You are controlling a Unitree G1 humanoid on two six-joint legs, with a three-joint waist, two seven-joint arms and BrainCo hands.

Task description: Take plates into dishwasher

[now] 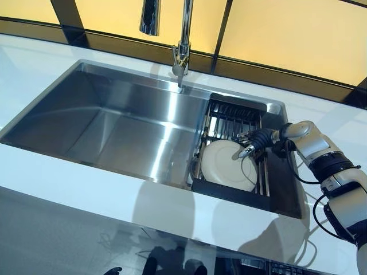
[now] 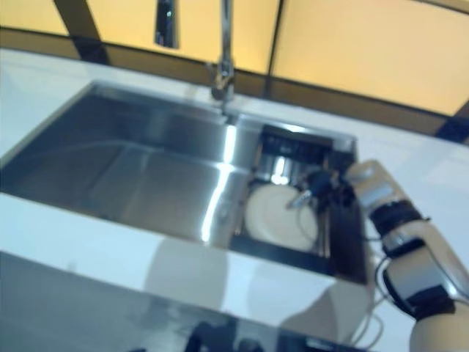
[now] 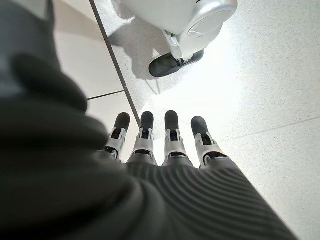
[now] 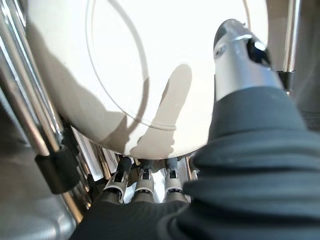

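The right robot hand (image 1: 256,141) is open around the white plate (image 1: 227,166) in the sink rack (image 1: 232,117), fingers (image 4: 142,181) beneath its rim, thumb on top.

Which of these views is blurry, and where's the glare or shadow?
Right eye view: blurred all over, bright streak on the sink wall. Left eye view: crisp. Right wrist view: the plate glares white, thumb shadow across it. Left wrist view: the left hand over bright floor.
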